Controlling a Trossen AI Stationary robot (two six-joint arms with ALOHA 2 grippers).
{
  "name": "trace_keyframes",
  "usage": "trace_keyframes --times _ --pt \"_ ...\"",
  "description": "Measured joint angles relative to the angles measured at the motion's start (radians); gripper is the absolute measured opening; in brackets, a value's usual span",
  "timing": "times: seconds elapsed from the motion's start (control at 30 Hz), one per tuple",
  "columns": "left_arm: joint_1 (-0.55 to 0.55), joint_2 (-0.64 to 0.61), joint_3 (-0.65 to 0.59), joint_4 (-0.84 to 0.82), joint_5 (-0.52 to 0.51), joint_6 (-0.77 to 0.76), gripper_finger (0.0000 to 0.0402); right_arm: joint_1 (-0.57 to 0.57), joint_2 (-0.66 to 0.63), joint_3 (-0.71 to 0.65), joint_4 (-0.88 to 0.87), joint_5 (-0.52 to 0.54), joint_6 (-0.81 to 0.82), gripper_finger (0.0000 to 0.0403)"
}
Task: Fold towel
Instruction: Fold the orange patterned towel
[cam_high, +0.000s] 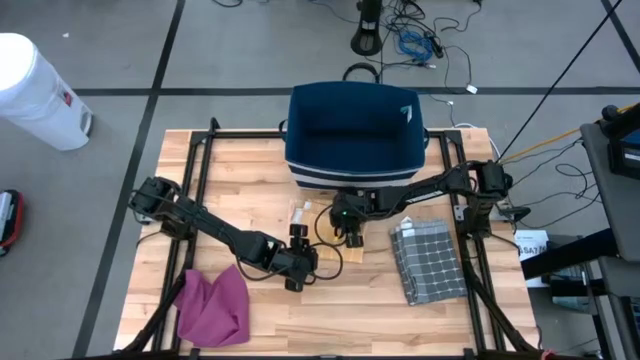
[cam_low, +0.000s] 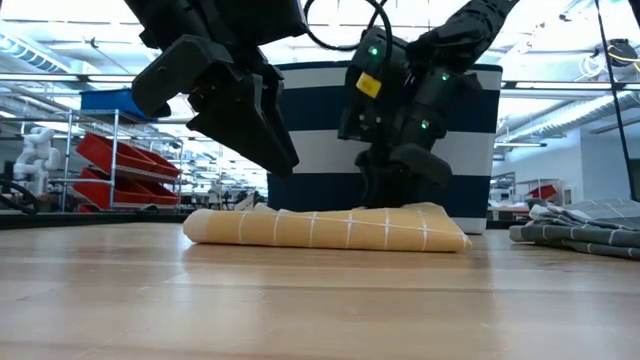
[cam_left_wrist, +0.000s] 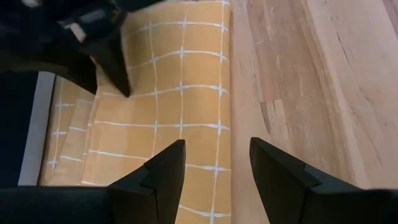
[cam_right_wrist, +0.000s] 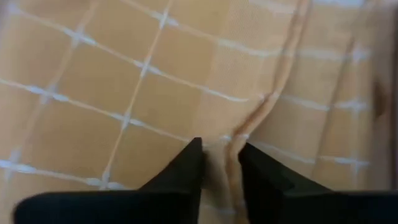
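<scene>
A yellow towel with white checks (cam_low: 330, 228) lies folded into a flat bundle on the wooden table's middle (cam_high: 338, 258). My right gripper (cam_right_wrist: 219, 163) comes down on its far part and is closing on a ridge of the cloth. My left gripper (cam_left_wrist: 214, 171) hovers open just above the towel's near edge (cam_left_wrist: 180, 81), with one finger over the cloth and the other over bare wood, touching nothing. In the low view it hangs clear above the bundle's left end (cam_low: 240, 110). My right gripper is closing its two fingers around a raised pucker of the yellow towel (cam_right_wrist: 233, 146), where a hemmed edge runs up to them. The fingers slant down onto it from above. The towel lies flat on the table around the pucker; how many layers are between the fingers I cannot tell.
A navy and white striped bag (cam_high: 355, 135) stands at the far middle, right behind the towel. A folded grey checked cloth (cam_high: 430, 260) lies at the right, and a crumpled magenta cloth (cam_high: 215, 305) at the near left. Bare wood (cam_high: 350, 310) lies along the near edge.
</scene>
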Motion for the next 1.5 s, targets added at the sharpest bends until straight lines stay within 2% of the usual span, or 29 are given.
trace_keyframes --times 0.2,0.27,0.37,0.47,0.5,0.7,0.83,0.9,1.0,1.2,1.33,1.5 --pt "0.000 0.000 0.000 -0.002 0.000 0.000 0.0186 0.004 -0.059 0.000 0.001 -0.001 -0.019 0.0011" --pt "0.000 0.000 0.000 -0.002 0.000 0.000 0.0186 0.008 -0.080 0.000 0.002 -0.004 -0.023 0.0004" --pt "0.001 0.000 0.000 -0.002 0.000 0.000 0.0186 0.010 -0.104 0.000 -0.001 0.026 -0.021 0.0003" --pt "0.001 0.000 0.000 0.003 0.000 0.001 0.0186 0.012 -0.116 0.000 -0.015 0.193 -0.023 0.0002" --pt "0.001 0.000 0.000 0.006 0.000 0.003 0.0186 0.003 -0.117 0.000 -0.021 0.211 -0.030 0.0002" --pt "0.001 0.000 0.000 0.021 0.000 0.007 0.0186 -0.012 -0.096 0.001 -0.027 0.260 -0.059 0.0002" --pt "0.001 0.000 0.000 0.021 0.000 0.007 0.0186 -0.014 -0.098 0.003 -0.027 0.164 -0.058 0.0002" --pt "0.001 0.000 0.000 0.021 0.000 0.008 0.0186 -0.007 -0.096 0.007 -0.032 0.207 -0.058 0.0001" --pt "0.001 0.000 0.000 0.021 0.000 0.014 0.0186 0.020 -0.096 0.012 0.017 0.342 -0.126 0.0001" --pt "0.005 0.000 0.000 0.021 0.000 0.021 0.0186 0.034 -0.096 0.013 0.090 0.344 -0.202 0.0001" --pt "0.005 0.000 0.000 0.021 0.000 0.021 0.0186 0.016 -0.096 0.016 0.099 0.468 -0.215 0.0001" --pt "0.006 0.000 0.000 0.023 0.000 0.021 0.0186 0.009 -0.094 0.016 0.120 0.464 -0.225 0.0001"
